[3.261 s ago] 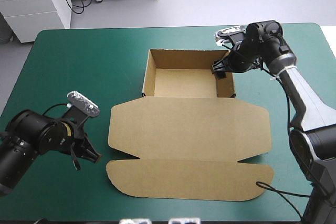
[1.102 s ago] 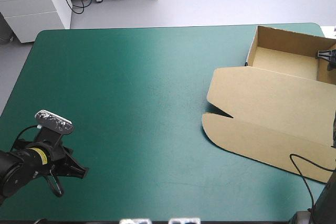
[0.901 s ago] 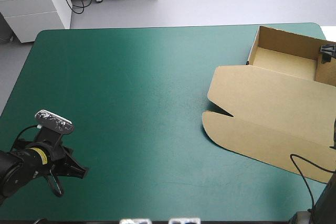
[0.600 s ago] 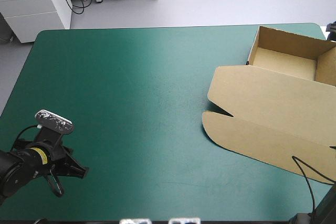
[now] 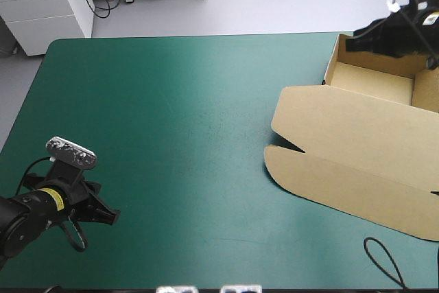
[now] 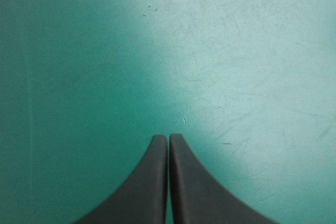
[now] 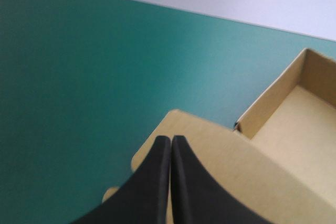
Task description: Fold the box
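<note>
The brown box (image 5: 357, 149) lies at the table's right side and runs out of the high view there. Its tray (image 5: 370, 80) stands open at the far end with walls raised, and the lid (image 5: 343, 183) lies flat toward the front. My right gripper (image 5: 351, 43) hangs shut and empty above the tray's far wall. Its wrist view shows the black fingers meeting (image 7: 170, 139) over the lid (image 7: 236, 177), with the tray (image 7: 307, 124) beside. My left gripper (image 5: 111, 216) is shut near the front left corner, far from the box. Its wrist view shows its gripper (image 6: 168, 138) over teal-green cover only.
The table's far edge (image 5: 206, 36) passes just behind the tray. Between the left gripper and the box lies teal-green cover (image 5: 185, 121).
Earlier the box sat mid-table with my right gripper at the tray's far right corner. It then lay at the right side. The right gripper left the tray, rose and shut. The left arm barely shifted.
</note>
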